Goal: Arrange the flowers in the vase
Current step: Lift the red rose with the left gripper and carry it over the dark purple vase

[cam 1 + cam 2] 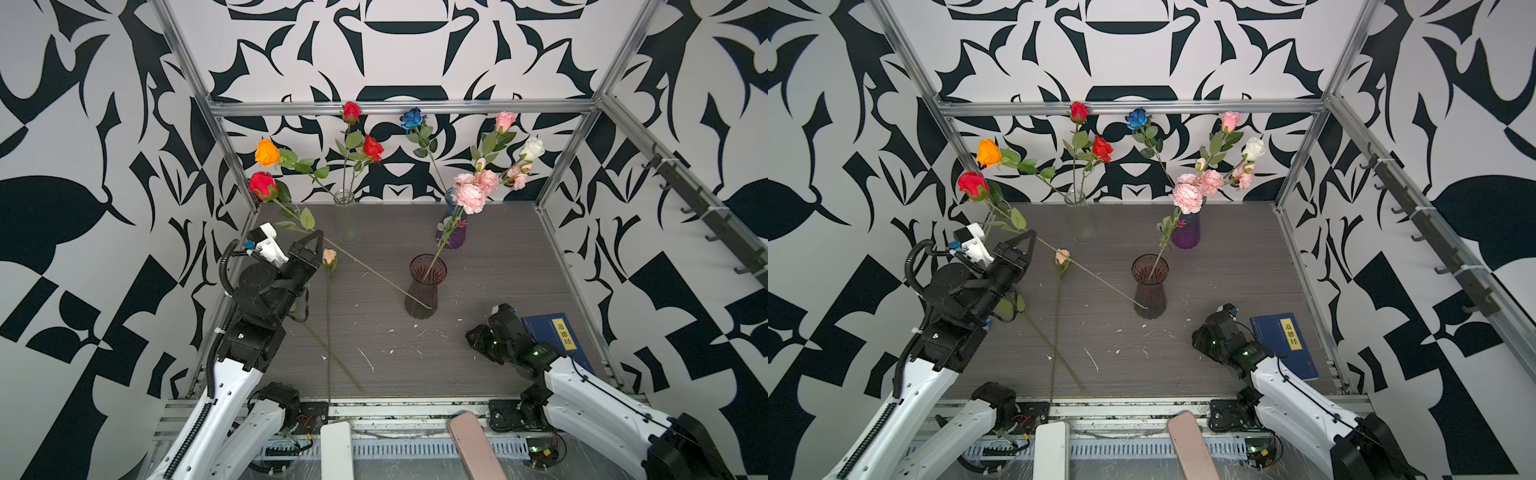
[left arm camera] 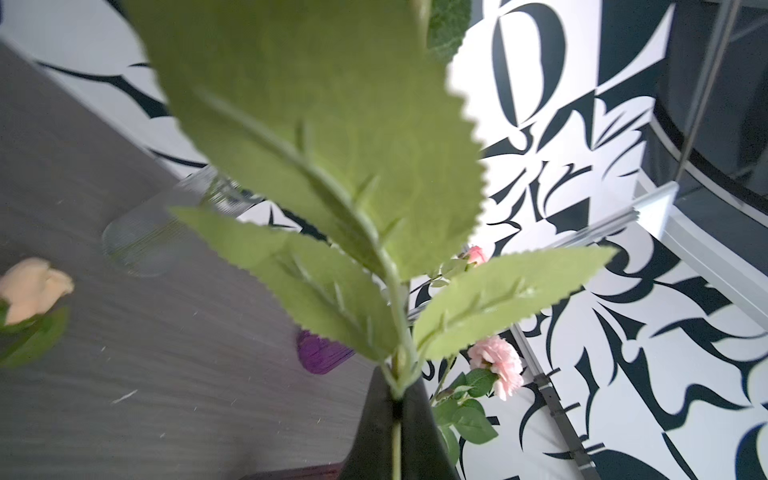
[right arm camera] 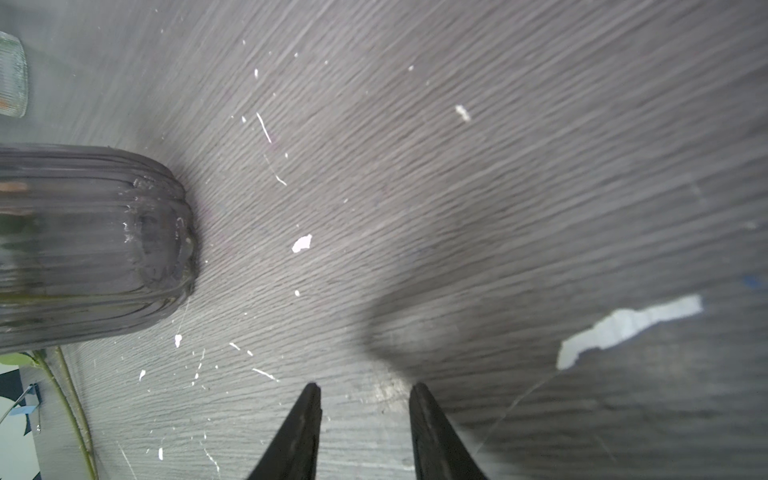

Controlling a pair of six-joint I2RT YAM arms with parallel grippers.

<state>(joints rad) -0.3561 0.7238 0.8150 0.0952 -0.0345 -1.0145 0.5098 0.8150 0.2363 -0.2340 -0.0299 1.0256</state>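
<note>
tips of the left hand (image 1: 319, 237) are pressed together on the stem of a red rose (image 1: 262, 185), just below its leaves. the left wrist view shows the stem pinched between the black tips. we carry it slanted, bloom high toward the wall and bare tail reaching down to the dark vase (image 1: 424, 282), which we judge is the way to steer the tail into that mouth. in both top views the tail end crosses the vase's body rather than its rim, so we judge it is not in yet. the right hand (image 3: 365, 395) hangs low over the surface (image 1: 498, 266), tips apart and empty, beside a blue book (image 1: 557, 340), likely parked clear of the work.

the dark vase holds one ruffled pink spray (image 1: 469, 195). behind it, the purple vase (image 1: 457, 237) carries a blue rose (image 1: 412, 117), a pink rose (image 1: 505, 120) and a white rose (image 1: 532, 148). the clear vase (image 1: 348, 224) carries an orange rose (image 1: 267, 152) and two further red roses (image 1: 372, 147). a peach rose (image 1: 329, 257) and another loose stem (image 1: 349, 376) lie crossed on the surface, outside any vase.
</note>
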